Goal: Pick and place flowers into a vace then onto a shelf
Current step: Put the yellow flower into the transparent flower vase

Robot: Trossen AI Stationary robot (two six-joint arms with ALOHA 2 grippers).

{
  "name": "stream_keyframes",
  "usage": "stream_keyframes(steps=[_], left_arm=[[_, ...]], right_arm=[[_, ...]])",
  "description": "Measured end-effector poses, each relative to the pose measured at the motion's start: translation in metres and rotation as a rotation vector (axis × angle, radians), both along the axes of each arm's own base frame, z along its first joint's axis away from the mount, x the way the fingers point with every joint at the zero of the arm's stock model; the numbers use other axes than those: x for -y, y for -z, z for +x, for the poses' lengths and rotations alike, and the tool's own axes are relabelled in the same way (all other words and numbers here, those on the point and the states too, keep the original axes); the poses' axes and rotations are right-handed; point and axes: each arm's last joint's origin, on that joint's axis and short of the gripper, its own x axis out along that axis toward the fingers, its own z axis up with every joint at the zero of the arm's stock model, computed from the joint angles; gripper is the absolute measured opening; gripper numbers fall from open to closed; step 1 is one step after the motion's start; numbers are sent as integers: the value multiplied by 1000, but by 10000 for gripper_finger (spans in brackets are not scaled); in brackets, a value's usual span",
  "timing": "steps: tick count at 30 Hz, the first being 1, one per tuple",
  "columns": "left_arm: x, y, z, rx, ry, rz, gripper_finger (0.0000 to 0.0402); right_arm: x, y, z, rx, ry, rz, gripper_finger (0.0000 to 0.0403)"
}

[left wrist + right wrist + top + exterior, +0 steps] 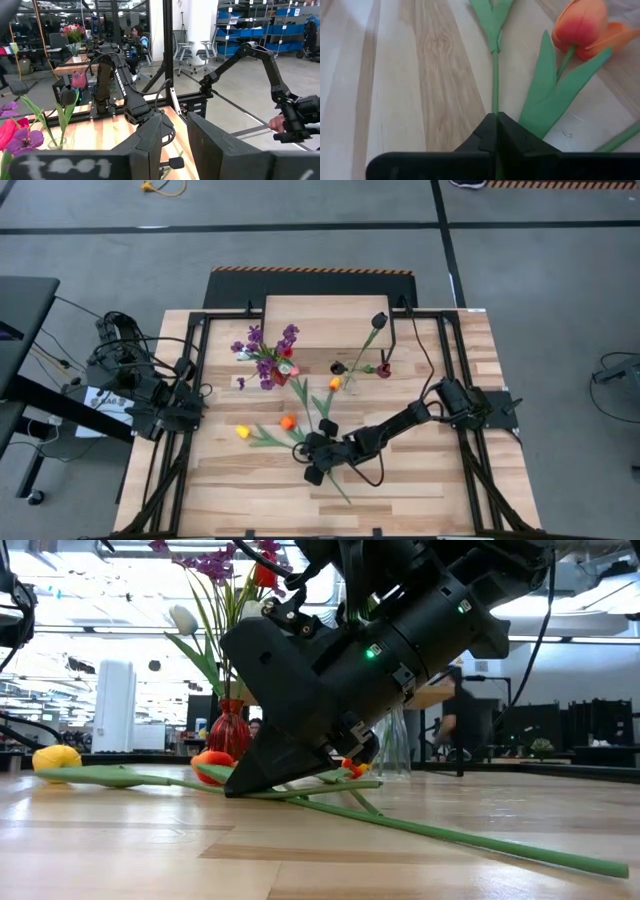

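Observation:
A yellow tulip [242, 432] lies on the table, and its green stem [495, 75] runs to my right gripper [496, 117], which is shut on it at the table's middle [306, 448]. An orange tulip [580, 25] lies just beyond that stem. A red vase [280, 373] with purple sprigs and tulips stands on the table in front of the shelf [320, 315]. My left gripper [177, 150] waits open at the table's left side [192, 418], holding nothing. My right gripper pinches the yellow tulip's green stem [495, 107] between its two fingertips, below the leaves. The fingers slant down from the table's right and lie along the stem. The stem lies flat on the table [150, 780], with the fingertips down on the wood.
A long loose stem [480, 840] runs toward the near right. Another orange tulip [335, 383] lies near a clear vase [395, 745] holding a dark tulip [378, 320]. A black frame [200, 380] borders the table. People show in the room beyond.

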Motion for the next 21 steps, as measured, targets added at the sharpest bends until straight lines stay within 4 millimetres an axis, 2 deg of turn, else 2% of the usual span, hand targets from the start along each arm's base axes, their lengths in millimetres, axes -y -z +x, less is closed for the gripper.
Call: stream_keyframes(steps=[9,21], left_arm=[[0,0,0,0,-1,0,83],[0,0,0,0,-1,1,83]], right_arm=[[-8,-20,17,-40,-109,-64,0],[-8,-42,31,-96,-185,-157,0]])
